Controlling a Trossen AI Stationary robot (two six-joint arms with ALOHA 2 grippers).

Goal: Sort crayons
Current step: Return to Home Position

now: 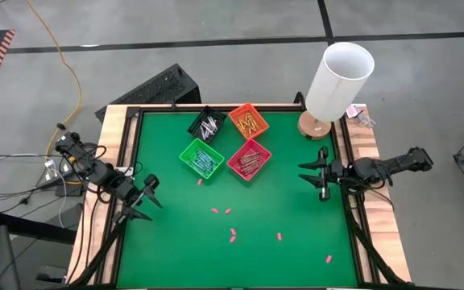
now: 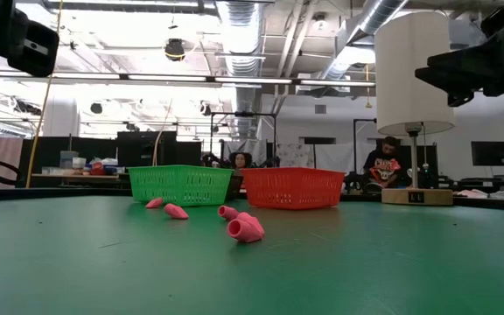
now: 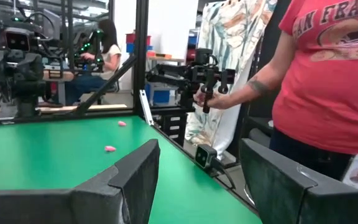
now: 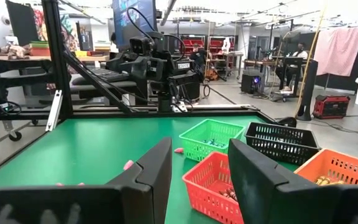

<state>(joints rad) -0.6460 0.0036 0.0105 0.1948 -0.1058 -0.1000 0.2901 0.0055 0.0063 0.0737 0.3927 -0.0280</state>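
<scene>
Crayons [image 1: 249, 161] lay inside the four small bins at the far middle of the desk [image 1: 280, 201]: greyish ones in the black bin [image 1: 196, 119], yellow-orange in the orange bin [image 1: 234, 114], bluish in the green bin [image 1: 185, 151] and brownish in the red bin [image 1: 234, 167]. You could find none loose on the green mat, only pink bits [image 1: 233, 235]. Both sets of jaws were partly open and held nothing, the left jaws over the desk's left edge and the right jaws over its right side, about level with the red bin. Trouble, were you to swing the arms home, would most likely have come from the right arm [image 1: 377, 169]: its parted jaws hung near the lamp [image 1: 341, 76] base, and a wide swing could have knocked the lamp or shoved the red bin and spilled sorted crayons. Past the left jaws, a person [image 3: 328, 81] stood just beyond the desk's edge with a hand [image 3: 205, 98] on a dark device [image 3: 197, 74]; a careless outward sweep of the left arm [image 1: 95, 171] could have reached that way.
</scene>
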